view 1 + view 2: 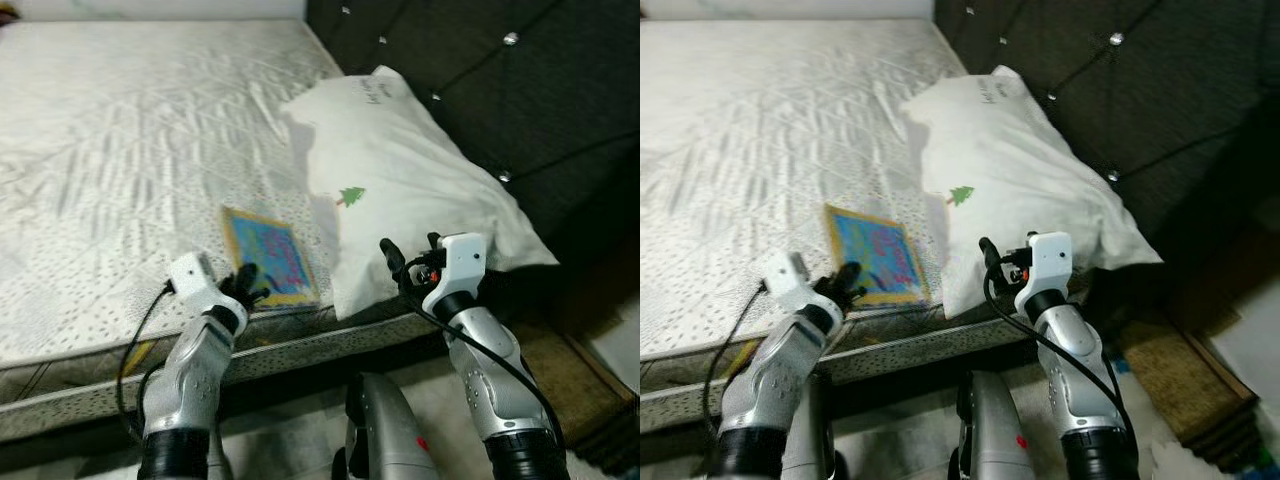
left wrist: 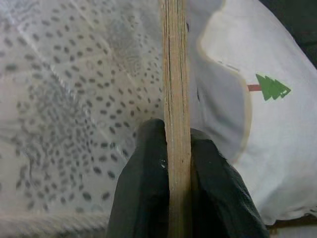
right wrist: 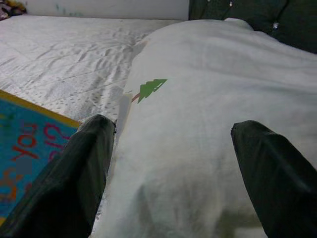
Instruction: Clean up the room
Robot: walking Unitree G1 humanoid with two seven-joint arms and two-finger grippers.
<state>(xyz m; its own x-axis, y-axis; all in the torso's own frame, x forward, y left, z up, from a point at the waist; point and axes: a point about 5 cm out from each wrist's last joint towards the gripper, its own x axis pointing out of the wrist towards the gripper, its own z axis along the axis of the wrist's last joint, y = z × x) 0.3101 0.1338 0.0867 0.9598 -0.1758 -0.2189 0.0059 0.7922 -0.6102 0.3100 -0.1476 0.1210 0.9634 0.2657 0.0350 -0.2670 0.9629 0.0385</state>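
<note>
A flat blue book with a yellow border and red lettering (image 1: 265, 256) is held up at a tilt over the mattress near its front edge. My left gripper (image 1: 244, 287) is shut on the book's near edge; the left wrist view shows the page edges pinched between both black fingers (image 2: 143, 193). A white pillow with a small green tree print (image 1: 400, 180) rests to the right of the book. My right gripper (image 1: 410, 255) stands open at the pillow's near edge, its fingers (image 3: 74, 173) spread in front of the pillow (image 3: 198, 124).
The white speckled mattress (image 1: 120, 150) spreads wide to the left. A dark tufted headboard (image 1: 500, 80) rises at the right. Below the bed edge are a brown mat (image 1: 560, 380) on the floor and my grey torso (image 1: 385, 430).
</note>
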